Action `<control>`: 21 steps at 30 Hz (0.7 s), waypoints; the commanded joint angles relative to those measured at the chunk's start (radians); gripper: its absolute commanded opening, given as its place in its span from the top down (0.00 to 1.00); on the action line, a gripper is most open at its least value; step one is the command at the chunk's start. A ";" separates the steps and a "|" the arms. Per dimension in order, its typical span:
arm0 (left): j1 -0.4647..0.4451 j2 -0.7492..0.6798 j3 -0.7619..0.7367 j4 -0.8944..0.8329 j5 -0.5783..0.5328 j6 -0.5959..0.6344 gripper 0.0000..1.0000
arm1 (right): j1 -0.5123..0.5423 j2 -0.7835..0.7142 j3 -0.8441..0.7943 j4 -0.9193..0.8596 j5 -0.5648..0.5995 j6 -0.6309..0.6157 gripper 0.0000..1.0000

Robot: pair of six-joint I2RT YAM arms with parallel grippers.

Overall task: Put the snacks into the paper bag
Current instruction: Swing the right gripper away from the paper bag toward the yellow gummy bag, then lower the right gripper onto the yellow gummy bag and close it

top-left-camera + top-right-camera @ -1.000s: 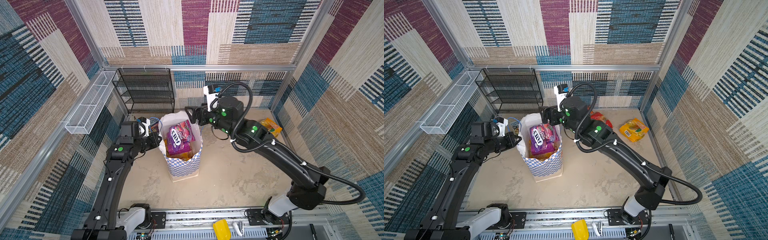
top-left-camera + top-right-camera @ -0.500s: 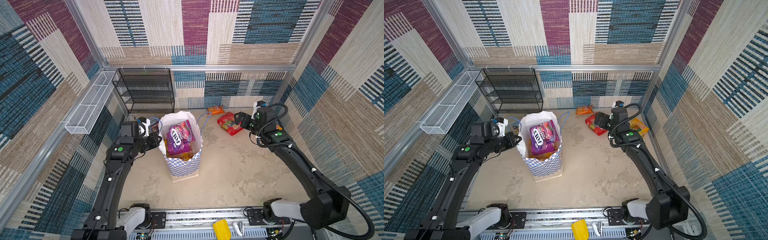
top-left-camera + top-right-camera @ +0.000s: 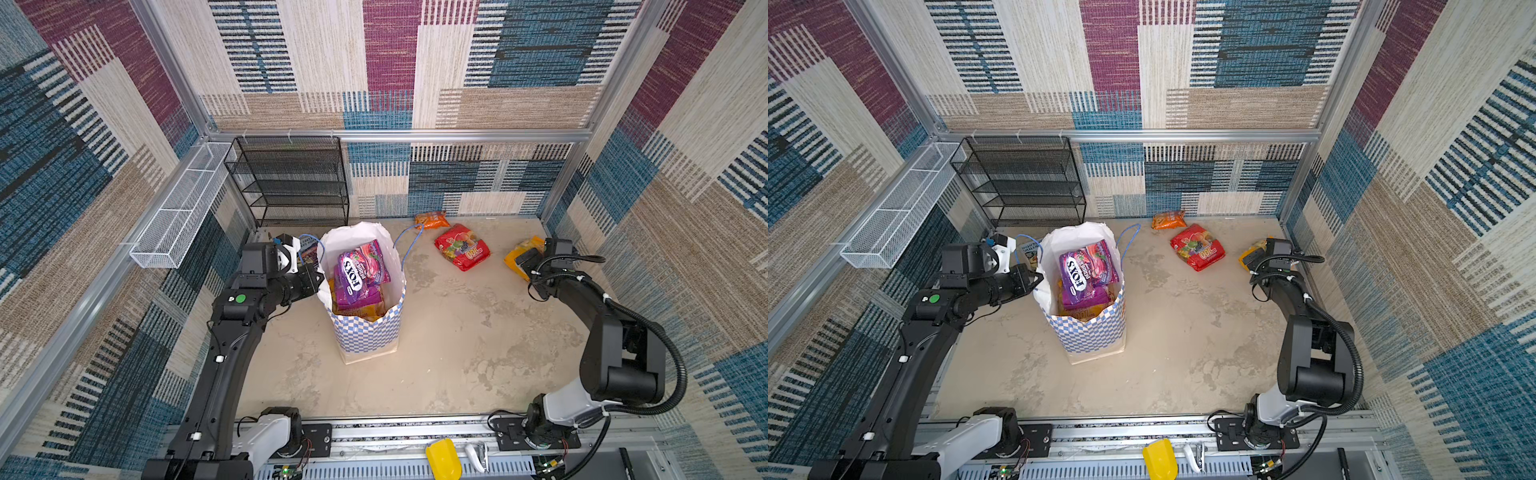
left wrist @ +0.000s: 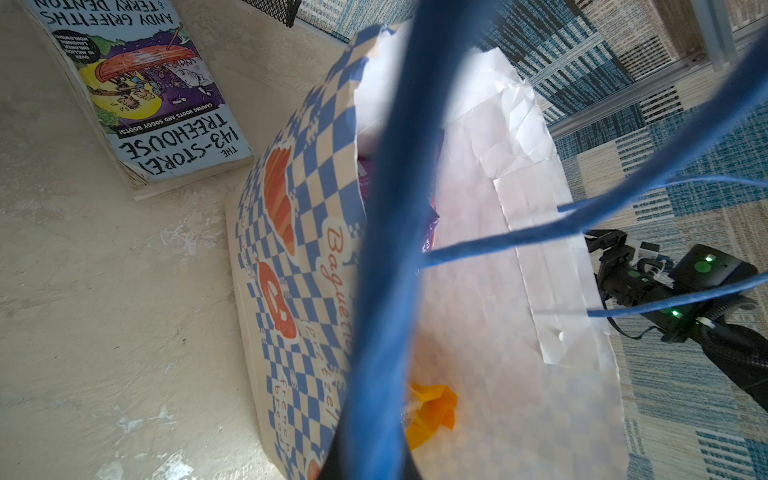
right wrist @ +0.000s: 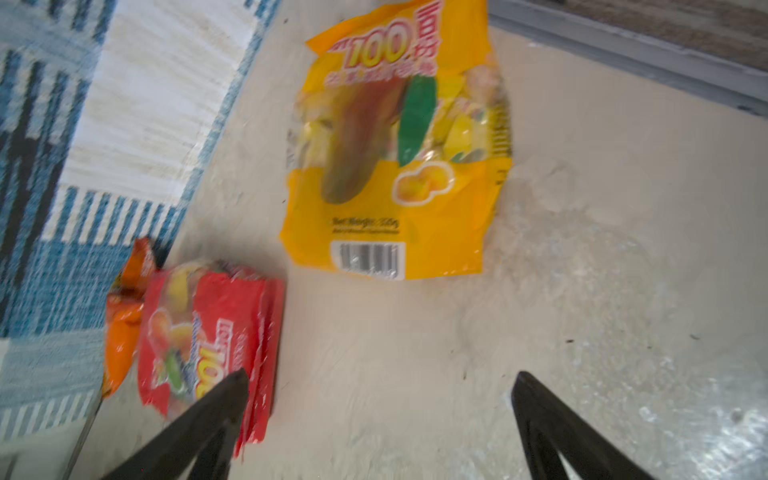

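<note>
The checked paper bag stands upright mid-floor, with a purple snack packet sticking out over an orange one. My left gripper is shut at the bag's left rim; in the left wrist view the blue cord handle runs down into the jaws. On the floor lie a red packet, a small orange packet and a yellow packet. My right gripper hangs open and empty just short of the yellow packet, with the red packet beside one finger.
A book lies on the floor behind the bag's left side. A black wire rack stands at the back wall and a white wire basket hangs on the left wall. A yellow scoop rests on the front rail.
My right arm has swung away from above the bag to the far right and now hovers by the yellow packet, jaws open. The left arm and the bag have not moved.
</note>
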 commanded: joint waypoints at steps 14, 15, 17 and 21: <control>0.001 -0.013 0.004 0.060 0.026 -0.006 1.00 | -0.089 0.246 0.163 0.004 -0.032 -0.007 0.12; 0.002 -0.013 0.002 0.059 0.022 -0.007 1.00 | -0.089 0.259 0.167 0.008 -0.041 -0.013 0.14; 0.002 -0.011 0.003 0.058 0.024 -0.007 1.00 | -0.088 0.292 0.185 0.008 -0.061 -0.027 0.18; 0.002 -0.010 0.003 0.058 0.019 -0.005 1.00 | -0.091 0.351 0.218 0.002 -0.102 -0.041 0.28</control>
